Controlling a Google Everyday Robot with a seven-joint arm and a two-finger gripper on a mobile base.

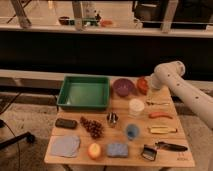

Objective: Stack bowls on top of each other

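Note:
A dull purple bowl (122, 87) sits at the back of the wooden table (120, 161), right of the green tray. An orange-red bowl (142, 85) is just right of it, close beside or touching it, and looks tipped up on its edge. My gripper (149, 88) is at the end of the white arm (172, 80), which reaches in from the right. It is at the right rim of the orange-red bowl. The arm's wrist hides most of the gripper.
A green tray (84, 93) stands at the back left. A white lidded container (136, 106), a small blue cup (132, 131), a metal cup (112, 118) and grapes (91, 127) fill the middle. A carrot (160, 115), utensils, a sponge (117, 149) and a cloth (66, 145) lie around them.

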